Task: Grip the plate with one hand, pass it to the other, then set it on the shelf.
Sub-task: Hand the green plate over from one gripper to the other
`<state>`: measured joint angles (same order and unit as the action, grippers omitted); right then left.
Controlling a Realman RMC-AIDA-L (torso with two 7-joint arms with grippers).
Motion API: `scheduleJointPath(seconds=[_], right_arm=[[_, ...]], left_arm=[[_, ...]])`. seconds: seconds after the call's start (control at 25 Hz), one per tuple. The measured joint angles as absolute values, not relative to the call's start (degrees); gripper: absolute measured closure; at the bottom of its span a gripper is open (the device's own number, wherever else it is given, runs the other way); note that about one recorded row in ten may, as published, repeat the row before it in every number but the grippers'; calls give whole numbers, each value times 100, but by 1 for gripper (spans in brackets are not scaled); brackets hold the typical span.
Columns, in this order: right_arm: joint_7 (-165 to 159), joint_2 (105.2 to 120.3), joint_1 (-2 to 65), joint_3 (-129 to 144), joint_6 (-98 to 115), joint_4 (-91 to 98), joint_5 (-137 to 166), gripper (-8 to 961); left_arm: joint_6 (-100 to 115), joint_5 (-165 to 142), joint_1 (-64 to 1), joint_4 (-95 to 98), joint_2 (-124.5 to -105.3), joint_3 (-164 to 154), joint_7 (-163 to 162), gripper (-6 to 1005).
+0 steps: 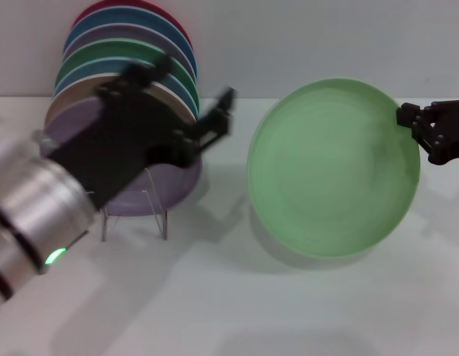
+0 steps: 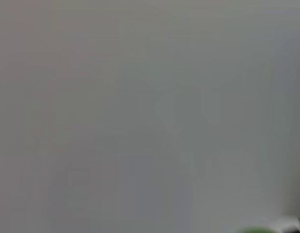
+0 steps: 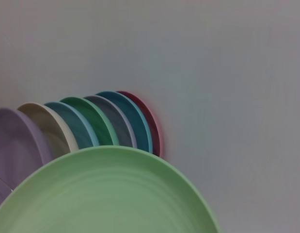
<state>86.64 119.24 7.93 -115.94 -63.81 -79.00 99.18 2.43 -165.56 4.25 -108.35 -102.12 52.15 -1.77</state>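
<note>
Mint plate (image 1: 333,167), right claw (image 1: 426,133) cropped

Plate (image 1: 333,167): plain pale mint green. Racked plates (image 3: 91,126): lilac, cream, light blue, dark green, grey-violet, teal-blue, crimson, all unpatterned. Left gripper (image 1: 186,122) and right gripper (image 1: 434,132): black. Left arm housing: silver, apparently black-banded, green light. Table (image 1: 229,297): white.

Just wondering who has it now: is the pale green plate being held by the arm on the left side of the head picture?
No. The right pincer grips the pale green plate at its rim, while the left pincer is apart from it, by the rack.
</note>
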Motion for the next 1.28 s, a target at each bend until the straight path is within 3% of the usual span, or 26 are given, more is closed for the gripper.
scheduleJointPath(seconds=[0.08, 0.12, 0.16, 0.24, 0.32, 0.36, 0.4, 0.44, 0.48, 1.28], right_arm=[[8671, 11928, 783, -11595, -6373, -7908, 9925, 950], [8671, 11928, 783, -11595, -6373, -7908, 9925, 951], [8719, 11930, 782, -11588, -6385, -7916, 9886, 951], [8767, 11930, 777, -11573, -6416, -7919, 9842, 951], [8809, 11930, 766, -11549, -6448, -7923, 9799, 951], [8814, 11930, 764, -11543, -6455, -7924, 9792, 951], [8814, 11929, 762, -11541, -6456, -7924, 9783, 951], [8815, 11928, 761, -11539, -6458, -7918, 9776, 951], [8815, 11928, 761, -11537, -6459, -7909, 9773, 951], [8980, 11926, 770, -11522, -6839, -7867, 9518, 951]], left_arm=[[-859, -16543, 258, -11256, -10394, 5228, 34, 191], [-1365, -16529, 162, -11365, -10560, 5258, 169, 191], [-2026, -16520, 28, -11401, -10869, 5337, 403, 191], [-2026, -16520, 28, -11401, -10869, 5337, 403, 191], [-2576, -16521, -90, -11253, -11344, 5503, 812, 190], [-2576, -16521, -90, -11253, -11344, 5503, 812, 190], [-2783, -16521, -112, -11161, -11583, 5587, 1017, 190], [-2783, -16521, -112, -11161, -11583, 5587, 1017, 190], [-2999, -16513, -140, -11049, -11781, 5674, 1218, 190], [-2509, -16202, -286, -10446, -11819, 5915, 1212, 220]])
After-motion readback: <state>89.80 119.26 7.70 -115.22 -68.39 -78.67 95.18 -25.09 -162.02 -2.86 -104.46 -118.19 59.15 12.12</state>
